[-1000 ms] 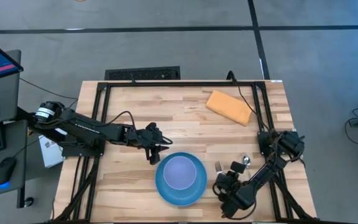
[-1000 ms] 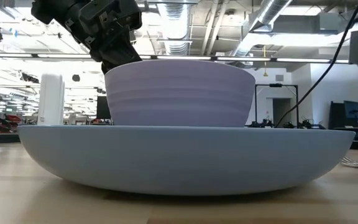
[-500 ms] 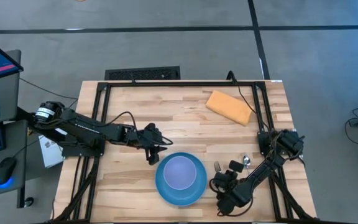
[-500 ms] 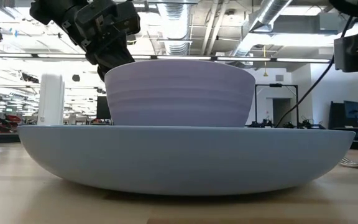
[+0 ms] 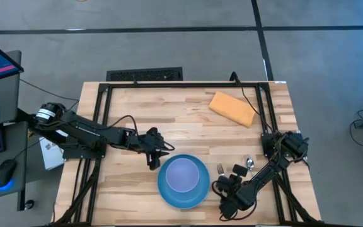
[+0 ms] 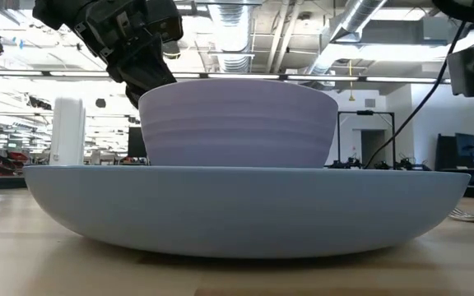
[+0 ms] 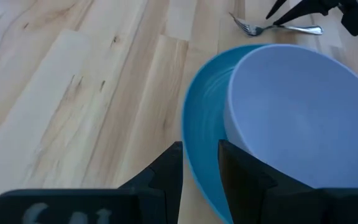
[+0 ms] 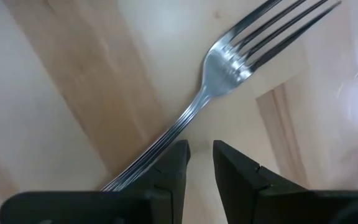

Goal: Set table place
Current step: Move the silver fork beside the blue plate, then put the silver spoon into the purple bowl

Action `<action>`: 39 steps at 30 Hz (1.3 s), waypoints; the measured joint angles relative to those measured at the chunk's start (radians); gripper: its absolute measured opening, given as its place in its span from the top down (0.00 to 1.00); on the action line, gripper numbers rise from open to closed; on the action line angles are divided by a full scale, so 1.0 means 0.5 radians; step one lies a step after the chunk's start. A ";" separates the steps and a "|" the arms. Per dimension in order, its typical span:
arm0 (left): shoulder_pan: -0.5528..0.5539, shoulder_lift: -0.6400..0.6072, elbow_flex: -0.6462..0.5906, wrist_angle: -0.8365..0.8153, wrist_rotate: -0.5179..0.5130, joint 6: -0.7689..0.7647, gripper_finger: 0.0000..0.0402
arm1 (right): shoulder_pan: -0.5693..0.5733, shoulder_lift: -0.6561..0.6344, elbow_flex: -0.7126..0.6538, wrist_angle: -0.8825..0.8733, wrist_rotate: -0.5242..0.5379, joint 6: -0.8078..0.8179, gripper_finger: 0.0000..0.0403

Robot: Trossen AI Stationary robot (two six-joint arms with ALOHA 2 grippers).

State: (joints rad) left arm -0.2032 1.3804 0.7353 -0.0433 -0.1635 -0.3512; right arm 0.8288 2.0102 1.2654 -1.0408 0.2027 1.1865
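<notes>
As the eye runs from the left of the pale plank bench [image 5: 131, 107], the left end effector [image 5: 152, 150] hangs just beside the upper-left rim of the blue plate [image 5: 164, 187], its two fingers drawn nearly together with only a thin slot between them, gripping nothing. The lavender bowl [image 5: 183, 174] sits inside the plate, near the front edge at centre, and in the low view it rises squarely above the plate's rim. Moving right, there's the fork [image 5: 220, 169], lying flat on the wood just beside the plate, with a spoon [image 5: 249, 163] a little further right and the orange-tan pad [image 5: 232, 108] well apart at the back. The right end effector [image 8: 201, 163] is poised right over the fork [image 8: 229, 68], fingers close together with a narrow gap, empty; the handle runs slantwise down under the near finger, tines pointing away. That's the relation that matters: the fork's long axis crosses the fingers at an angle, and the right arm is plainly the nearer one, so it looks the likely arm to take it.
</notes>
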 joint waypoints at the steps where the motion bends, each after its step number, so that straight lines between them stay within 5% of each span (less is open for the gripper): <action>1: -0.005 0.000 0.000 -0.003 0.000 -0.003 0.77 | 0.000 0.000 0.008 0.002 -0.011 -0.001 0.74; 29: -0.076 0.000 0.000 -0.043 -0.001 -0.025 0.77 | -0.013 0.008 0.152 0.222 -0.043 -0.132 0.73; 39: -0.076 0.000 0.000 -0.042 -0.001 -0.025 0.77 | -0.019 0.005 0.152 0.012 -0.027 -0.096 0.73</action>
State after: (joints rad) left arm -0.2413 1.3804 0.7353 -0.0643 -0.1638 -0.3637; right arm 0.8191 2.0127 1.3415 -1.0346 0.1890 1.1383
